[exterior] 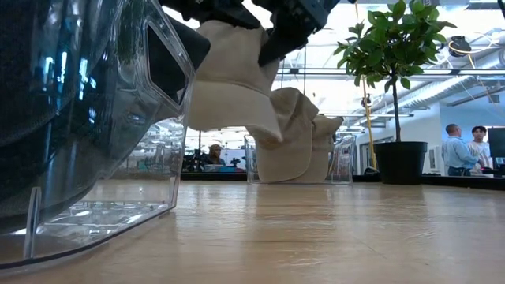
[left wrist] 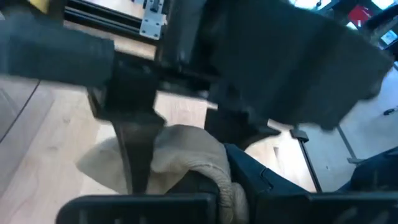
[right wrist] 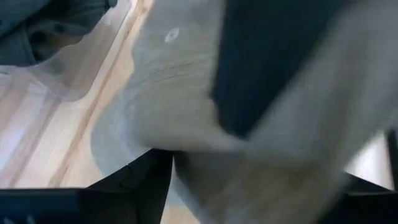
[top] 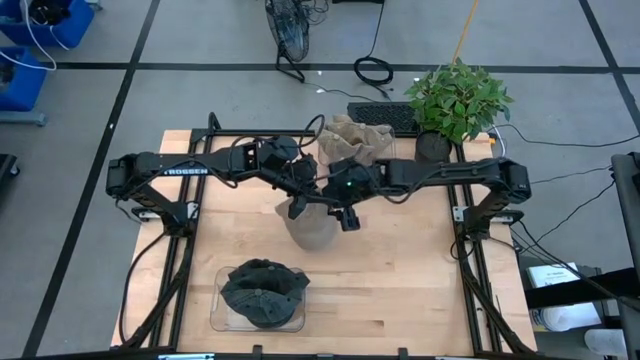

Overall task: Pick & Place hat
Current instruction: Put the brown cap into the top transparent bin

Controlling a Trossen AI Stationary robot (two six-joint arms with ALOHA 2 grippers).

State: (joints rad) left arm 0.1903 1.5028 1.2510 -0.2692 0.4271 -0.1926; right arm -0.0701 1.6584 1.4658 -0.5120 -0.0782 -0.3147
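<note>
A beige cap (top: 312, 228) hangs between both grippers over the table's middle. In the low view the cap (exterior: 237, 83) is clear of the wood, brim pointing down. My left gripper (top: 298, 206) is shut on its left side and my right gripper (top: 346, 212) is closing on its right side. More beige caps (top: 355, 140) sit stacked in a clear holder at the far edge. A clear bin (top: 222, 318) near the front edge holds dark caps (top: 262, 293). My left gripper pinches the cap's rolled rim (left wrist: 214, 180) between its two fingers (left wrist: 138, 158), coming at it from the table's left and slanting down. The cap hangs below, lifted clear of the table. My right gripper has the cap's crown cloth (right wrist: 186, 124) between its fingers (right wrist: 146, 180), coming from the table's right. The cloth fills its view and hides the exact place of contact. The cap hangs lifted clear.
A potted plant (top: 458, 100) stands at the far right corner, with a keyboard (top: 385, 115) beside it. The black frame rails (top: 190, 230) run along both sides. Bare wood (top: 400, 290) lies right of the clear bin. People stand in the room beyond (exterior: 461, 150).
</note>
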